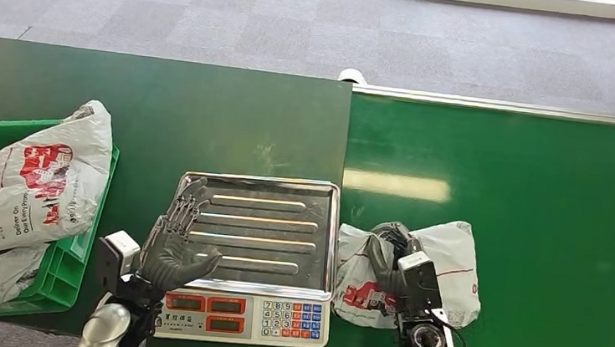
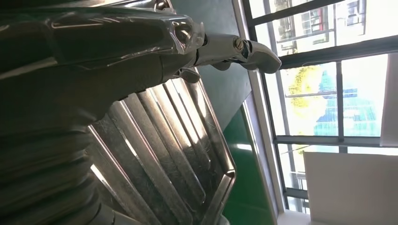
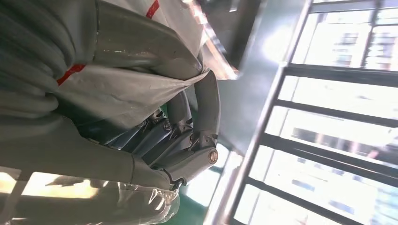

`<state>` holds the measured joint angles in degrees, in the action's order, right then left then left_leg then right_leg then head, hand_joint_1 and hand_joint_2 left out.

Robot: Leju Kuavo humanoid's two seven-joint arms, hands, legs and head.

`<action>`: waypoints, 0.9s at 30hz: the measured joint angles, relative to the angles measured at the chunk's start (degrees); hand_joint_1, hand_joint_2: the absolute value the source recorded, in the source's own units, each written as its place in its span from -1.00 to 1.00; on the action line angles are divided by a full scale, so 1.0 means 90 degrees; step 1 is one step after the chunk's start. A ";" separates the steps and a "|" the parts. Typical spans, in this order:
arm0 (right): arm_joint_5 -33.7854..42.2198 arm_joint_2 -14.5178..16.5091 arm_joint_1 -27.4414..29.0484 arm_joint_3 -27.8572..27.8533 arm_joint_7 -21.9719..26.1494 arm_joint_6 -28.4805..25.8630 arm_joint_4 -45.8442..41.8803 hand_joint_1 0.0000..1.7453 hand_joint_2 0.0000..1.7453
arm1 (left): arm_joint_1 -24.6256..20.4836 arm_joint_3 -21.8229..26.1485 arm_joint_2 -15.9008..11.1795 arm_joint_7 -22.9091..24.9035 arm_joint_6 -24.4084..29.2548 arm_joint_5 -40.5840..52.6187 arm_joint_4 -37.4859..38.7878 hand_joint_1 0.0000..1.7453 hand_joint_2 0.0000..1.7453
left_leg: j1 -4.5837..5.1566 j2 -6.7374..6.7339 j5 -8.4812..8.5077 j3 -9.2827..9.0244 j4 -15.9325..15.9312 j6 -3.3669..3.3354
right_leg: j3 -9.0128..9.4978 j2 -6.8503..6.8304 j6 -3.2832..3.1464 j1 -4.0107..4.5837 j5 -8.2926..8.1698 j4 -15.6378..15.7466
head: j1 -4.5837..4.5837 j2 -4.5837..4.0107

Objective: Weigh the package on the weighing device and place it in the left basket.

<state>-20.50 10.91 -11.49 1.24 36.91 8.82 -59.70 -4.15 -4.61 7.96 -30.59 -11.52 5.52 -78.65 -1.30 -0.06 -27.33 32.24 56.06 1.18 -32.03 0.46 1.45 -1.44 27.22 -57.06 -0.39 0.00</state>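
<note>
Our right hand, lower right of the frame, grips the crinkled white plastic package on the green worktop. Our left hand hovers open over the ribbed steel scale tray. We judge weighing and the green plastic basket remain.

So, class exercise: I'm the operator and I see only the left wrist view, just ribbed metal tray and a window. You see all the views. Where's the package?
Observer: The package lies on the green belt, right of the scale's tray; the tray itself is bare.
Operator: Is anything holding it?
Observer: The right hand is on it, fingers closed into the plastic, as the right wrist view shows close up.
Operator: And my left hand?
Observer: The left hand is open, palm down, at the tray's left edge.
Operator: Is the left basket free?
Observer: The green basket already holds a similar bag.
</note>
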 joint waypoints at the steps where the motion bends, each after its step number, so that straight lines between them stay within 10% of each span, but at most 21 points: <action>1: 0.0091 -0.0008 0.0098 0.0052 0.0015 -0.0079 -0.0323 1.00 1.00 | -0.0001 0.0001 0.0000 -0.0010 0.0028 0.0012 -0.0035 -1.00 1.00 | 0.0000 0.0001 0.0000 0.0001 0.0000 0.0000 | 0.0000 0.0000 0.0000 0.0000 0.0000 0.0000 | 0.0000 0.0000; 21: 0.0416 -0.0104 0.0607 0.0007 -0.0040 -0.1089 -0.2658 1.00 1.00 | -0.0168 0.0011 0.0105 -0.0210 0.0320 -0.0036 -0.0252 -1.00 1.00 | 0.0001 0.0001 0.0000 0.0000 0.0001 0.0000 | 0.0001 0.0000 0.0000 -0.0001 -0.0001 0.0000 | 0.0001 0.0000; 27: 0.0744 -0.0107 0.0559 -0.0310 0.0279 -0.2197 -0.3094 1.00 1.00 | -0.0141 0.0012 0.0168 -0.0347 0.0586 -0.0363 -0.0578 -1.00 1.00 | 0.0002 0.0003 0.0001 0.0002 0.0003 -0.0001 | 0.0002 -0.0001 0.0000 -0.0002 -0.0001 0.0000 | 0.0000 0.0000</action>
<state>-13.80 9.94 -6.46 -1.55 39.42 -10.95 -87.54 -5.42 -4.50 9.47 -33.71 -6.25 2.26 -83.85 -1.28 -0.03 -27.32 32.26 56.08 1.17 -32.01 0.45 1.46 -1.46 27.22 -57.05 -0.39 0.00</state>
